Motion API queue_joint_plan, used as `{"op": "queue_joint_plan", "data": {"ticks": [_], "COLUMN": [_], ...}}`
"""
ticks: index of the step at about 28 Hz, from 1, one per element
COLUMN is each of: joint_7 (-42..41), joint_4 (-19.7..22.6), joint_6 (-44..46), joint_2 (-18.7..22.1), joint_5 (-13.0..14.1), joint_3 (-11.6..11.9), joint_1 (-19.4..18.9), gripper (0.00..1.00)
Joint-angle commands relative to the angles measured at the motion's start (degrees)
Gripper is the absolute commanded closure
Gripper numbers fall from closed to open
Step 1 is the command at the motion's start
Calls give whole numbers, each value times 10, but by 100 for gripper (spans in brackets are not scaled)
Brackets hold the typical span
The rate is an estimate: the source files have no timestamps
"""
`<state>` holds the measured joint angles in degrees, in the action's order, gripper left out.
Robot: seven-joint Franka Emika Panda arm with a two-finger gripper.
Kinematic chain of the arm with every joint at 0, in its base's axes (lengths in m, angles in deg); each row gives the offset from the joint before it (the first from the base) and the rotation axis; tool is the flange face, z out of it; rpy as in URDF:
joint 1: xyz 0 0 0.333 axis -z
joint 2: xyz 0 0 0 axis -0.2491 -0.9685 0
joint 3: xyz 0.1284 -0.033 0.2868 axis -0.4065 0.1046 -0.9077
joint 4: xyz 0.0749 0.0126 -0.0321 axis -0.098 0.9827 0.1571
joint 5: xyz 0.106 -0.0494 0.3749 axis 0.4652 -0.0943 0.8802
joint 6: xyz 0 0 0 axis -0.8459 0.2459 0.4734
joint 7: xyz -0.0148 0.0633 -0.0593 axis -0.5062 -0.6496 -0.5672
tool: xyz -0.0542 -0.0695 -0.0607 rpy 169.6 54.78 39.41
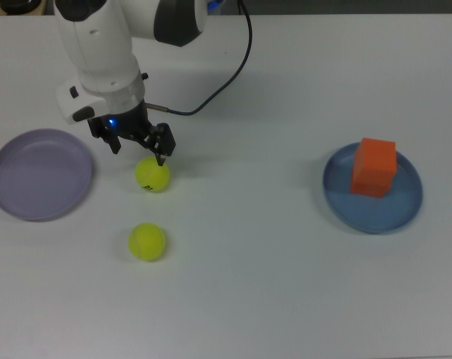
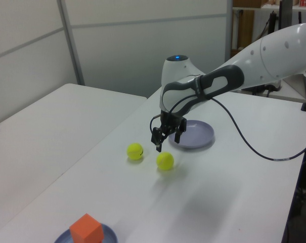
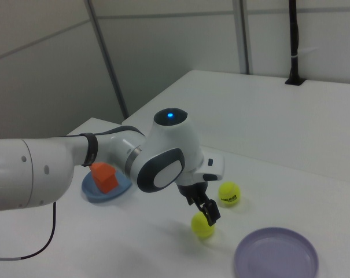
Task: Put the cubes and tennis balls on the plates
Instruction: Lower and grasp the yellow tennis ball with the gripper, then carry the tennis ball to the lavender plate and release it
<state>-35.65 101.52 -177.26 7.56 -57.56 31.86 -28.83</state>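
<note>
My gripper (image 1: 139, 152) is open and hangs just above one tennis ball (image 1: 152, 174), slightly toward the top view's upper left of it and not touching it. The left view shows the gripper (image 2: 167, 142) over that ball (image 2: 165, 160). The right view shows the gripper (image 3: 208, 214) over the same ball (image 3: 203, 226). A second tennis ball (image 1: 147, 241) lies free on the table. The lavender plate (image 1: 39, 173) is bare, at the top view's left. An orange cube (image 1: 374, 166) stands on the blue plate (image 1: 405, 206) at the top view's right.
The white table (image 1: 248, 284) carries everything. A dark cable (image 1: 237, 63) trails from the arm across the table's back part. In the left view a second white table (image 2: 46, 126) stands beside this one, across a narrow gap.
</note>
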Motion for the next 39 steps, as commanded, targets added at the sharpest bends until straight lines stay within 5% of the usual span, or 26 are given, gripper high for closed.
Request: {"op": "queue_joint_plan", "data": {"ticks": [1, 15, 16, 21, 22, 26, 33, 39], "joint_7": [-15, -12, -12, -9, -9, -12, -27, -43], "joint_4": [-1, -2, -2, -2, -2, -2, -13, -35], "joint_6": [-28, -47, -47, -47, -47, -43, 17, 16], "joint_2": [-16, -54, -55, -57, -56, -45, 11, -7], "joint_5": [19, 19, 19, 21, 28, 35, 35, 40], "joint_3": [-9, -21, -20, -20, -19, -12, 57, 96], "joint_1": [-3, -2, -2, 2, 3, 5, 9, 20], "gripper": [0, 3, 10, 94, 100, 100, 100, 100]}}
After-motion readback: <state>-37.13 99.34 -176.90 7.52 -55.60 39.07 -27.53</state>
